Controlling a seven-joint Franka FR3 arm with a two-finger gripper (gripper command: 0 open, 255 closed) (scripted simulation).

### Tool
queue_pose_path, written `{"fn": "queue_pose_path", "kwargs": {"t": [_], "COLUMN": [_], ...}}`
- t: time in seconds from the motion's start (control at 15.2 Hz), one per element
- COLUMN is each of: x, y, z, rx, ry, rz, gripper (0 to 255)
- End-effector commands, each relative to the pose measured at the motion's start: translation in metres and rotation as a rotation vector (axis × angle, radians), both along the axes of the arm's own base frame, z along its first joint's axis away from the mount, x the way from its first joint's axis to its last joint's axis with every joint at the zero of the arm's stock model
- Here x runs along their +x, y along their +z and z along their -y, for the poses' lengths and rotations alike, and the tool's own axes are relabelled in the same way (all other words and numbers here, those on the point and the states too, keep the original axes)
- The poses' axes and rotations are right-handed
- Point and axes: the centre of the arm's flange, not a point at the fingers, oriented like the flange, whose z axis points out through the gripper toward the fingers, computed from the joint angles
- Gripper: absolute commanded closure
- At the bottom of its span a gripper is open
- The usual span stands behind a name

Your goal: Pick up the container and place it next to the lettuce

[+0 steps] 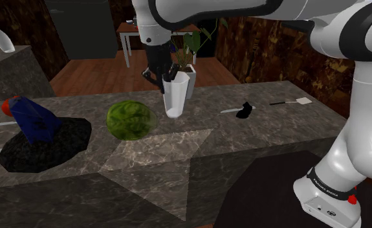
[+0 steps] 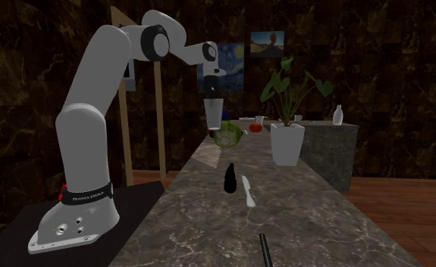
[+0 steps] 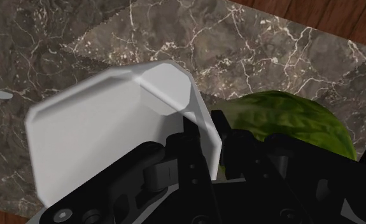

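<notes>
Wrist view: my claw [image 3: 205, 132] pinches the wall of the white container [image 3: 105, 133], one finger inside, one outside. The green lettuce [image 3: 283, 121] lies just beside my outer finger, on the dark veined counter [image 3: 289, 57] beneath me.

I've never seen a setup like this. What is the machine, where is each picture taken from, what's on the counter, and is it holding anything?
It is a white robot arm ending in a black claw. One picture looks over its shoulder, one along the counter, one from a camera on the hand. On the counter are a lettuce, a potted plant and a knife. The claw is shut on the wall of a white container, beside the lettuce.
</notes>
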Motion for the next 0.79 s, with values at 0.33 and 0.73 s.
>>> {"fn": "queue_pose_path", "kwargs": {"t": [0.33,0.73], "x": [-0.001,-0.001], "y": [-0.037,-0.069], "z": [0.0,0.0], "rx": [0.0,0.0], "ry": [0.0,0.0], "rz": [0.001,0.001], "gripper": [255,255]}}
